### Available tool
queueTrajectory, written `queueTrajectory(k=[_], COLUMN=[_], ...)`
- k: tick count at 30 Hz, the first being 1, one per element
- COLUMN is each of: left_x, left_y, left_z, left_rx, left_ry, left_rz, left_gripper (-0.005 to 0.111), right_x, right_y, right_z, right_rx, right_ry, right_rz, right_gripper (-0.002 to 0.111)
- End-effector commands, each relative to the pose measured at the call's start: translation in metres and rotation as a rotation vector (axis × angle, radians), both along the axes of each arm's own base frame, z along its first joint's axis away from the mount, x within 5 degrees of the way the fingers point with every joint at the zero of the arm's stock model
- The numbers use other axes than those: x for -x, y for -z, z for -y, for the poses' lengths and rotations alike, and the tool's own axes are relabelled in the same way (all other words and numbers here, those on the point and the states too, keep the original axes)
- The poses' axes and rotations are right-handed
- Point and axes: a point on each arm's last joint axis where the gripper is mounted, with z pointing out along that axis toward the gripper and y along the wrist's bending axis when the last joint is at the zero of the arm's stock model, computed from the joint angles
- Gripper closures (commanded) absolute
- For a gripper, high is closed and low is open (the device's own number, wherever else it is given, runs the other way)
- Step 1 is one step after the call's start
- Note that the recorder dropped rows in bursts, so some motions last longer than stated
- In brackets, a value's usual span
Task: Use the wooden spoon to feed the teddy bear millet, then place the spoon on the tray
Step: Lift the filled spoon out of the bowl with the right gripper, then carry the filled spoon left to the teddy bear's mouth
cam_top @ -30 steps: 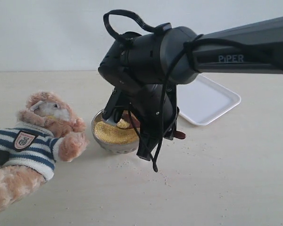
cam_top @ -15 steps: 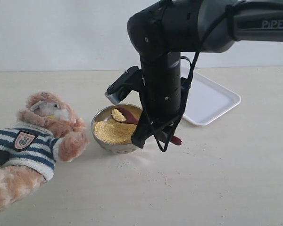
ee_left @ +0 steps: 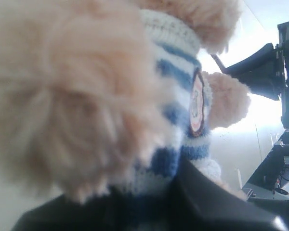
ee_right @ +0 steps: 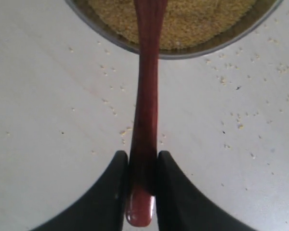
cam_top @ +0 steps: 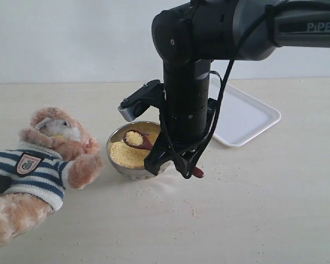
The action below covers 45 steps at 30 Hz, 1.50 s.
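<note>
Jaws of the right gripper point(ee_right: 142, 161) are seen clamped on the spoon point(ee_right: 145, 91) near the end of its handle, one dark finger pressed against each side. The spoon is held over the bowl point(cam_top: 126, 171), with its handle reaching out past the rim and its scoop heaped with millet point(cam_top: 133, 137). More millet is held in the bowl, and loose grains are scattered on the table point(cam_top: 253, 209) around it. The bear point(cam_top: 41, 159) is laid face up to the left of the bowl, with one paw just beside the bowl's wall; whether the two touch cannot be told. The tray point(cam_top: 247, 118) is set flat on the table behind the right arm, apart from the bowl. The left gripper point(ee_left: 183, 207) is shown only as a dark shape close against the bear's striped shirt, and its jaws are slightly apart.
</note>
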Motion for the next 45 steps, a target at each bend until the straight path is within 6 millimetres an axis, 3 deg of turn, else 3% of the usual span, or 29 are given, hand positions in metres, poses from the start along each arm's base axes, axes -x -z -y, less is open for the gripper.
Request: queueTrajectory(k=[1, 17, 28, 39, 45], left_x=[0.001, 0.001, 0.001, 0.001, 0.001], left_y=[-0.003, -0.003, -0.003, -0.003, -0.003], left_z=[0.001, 0.001, 0.001, 0.001, 0.001], left_rx=[0.018, 0.018, 0.018, 0.018, 0.018], left_ry=[0.002, 0.002, 0.002, 0.002, 0.002], left_rz=[0.016, 0.016, 0.016, 0.016, 0.016], left_gripper=[0.1, 0.1, 0.1, 0.1, 0.1], right_x=[-0.001, 0.034, 0.055, 0.053, 0.042], right_y=[-0.008, -0.044, -0.049, -0.075, -0.061], right_z=[0.003, -0.016, -0.034, -0.058, -0.082], right_rx=[0.013, -0.007, -0.008, -0.091, -0.081], right_ry=[0.004, -0.163, -0.242, -0.264, -0.283], right_rz=[0.04, 0.149, 0.175, 0.257, 0.273], right_gripper=[0.098, 0.098, 0.098, 0.098, 0.098])
